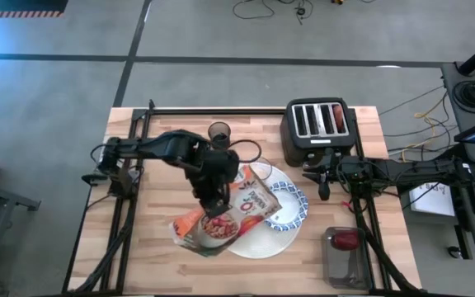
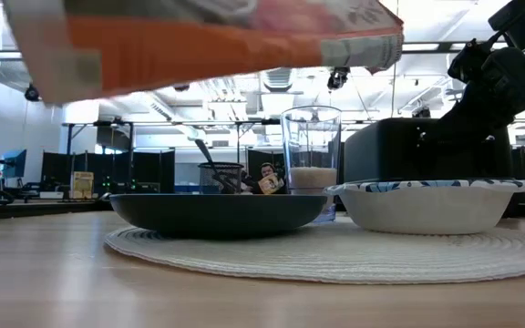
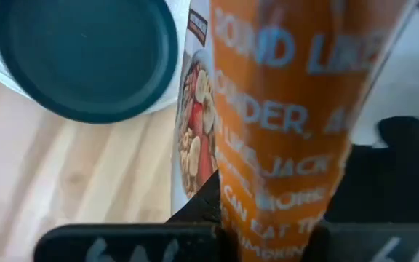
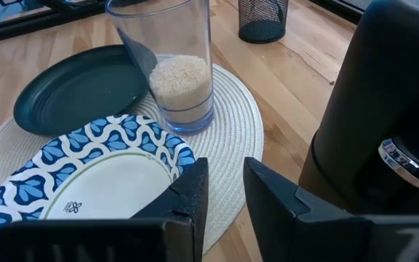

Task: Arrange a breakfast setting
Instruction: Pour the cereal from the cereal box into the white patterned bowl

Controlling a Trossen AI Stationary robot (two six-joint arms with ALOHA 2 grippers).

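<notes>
A big round white mat [image 1: 264,239] lies at the middle of the wooden table [image 1: 147,247], carrying most of the breakfast setting. A dark green plate [image 4: 78,87] sits on the mat's left part, a blue-and-white patterned bowl [image 4: 93,182] on its right part, and a small clear glass [image 4: 173,69] stands upright on the mat's far edge between the two, its bottom filled with white grains. The bowl is empty in the right wrist view.

Above the mat, the left gripper [image 1: 213,198] holds an orange cereal box [image 1: 229,213] clear of the table, tilted over the plate and the mat's left half. The left wrist view shows its dark fingers [image 3: 202,211] clamped tight on the box's edge, with the green plate below.

The right gripper [image 4: 224,193] hovers just beyond the bowl's right rim, near the front of a black toaster [image 1: 317,124] that stands at the table's far right. Its jaws are parted by a narrow gap and hold nothing.

A black mesh cup [image 1: 219,132] stands on the table's far side, left of the toaster. At the near right corner, a clear container [image 1: 346,256] holds something red; what it is cannot be told.
</notes>
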